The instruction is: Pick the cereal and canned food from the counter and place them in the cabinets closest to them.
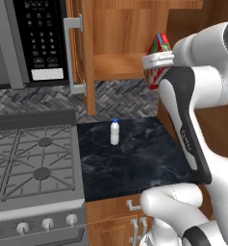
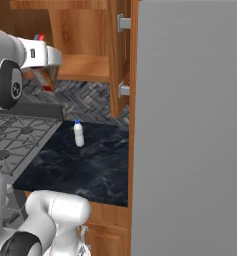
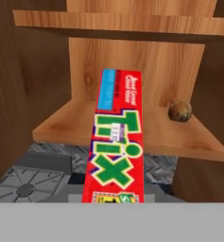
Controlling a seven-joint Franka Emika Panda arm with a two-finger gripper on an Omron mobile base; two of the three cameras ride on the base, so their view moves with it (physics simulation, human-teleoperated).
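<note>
Carrying the cereal (image 3: 118, 142) up to the open cabinet (image 1: 116, 36) is the step in hand, as I judge it. In the hand view the red box rises from the bottom edge and its top reaches over the front of the lower shelf (image 3: 61, 125). The fingertips are hidden behind the grey band, so I cannot tell directly how they stand; because the box hangs in the air in front of the hand, I think they pinch its middle. In the left base view the box shows behind the wrist, at the height of the shelf and near the right side of the cabinet.

To do this step well, the box should go forward until its whole base is over the plank, not only its upper end. It should then be lowered until it touches the wood before the fingers let go. A small brown round thing (image 3: 180, 111) lies on the shelf to the right in the hand view, so the box should stay to the left of it. The open door (image 1: 82, 53) stands at the left side and is well apart from the arm.

On the counter (image 1: 139, 163) stands a white bottle (image 1: 114, 132); it has no part in the task.
</note>
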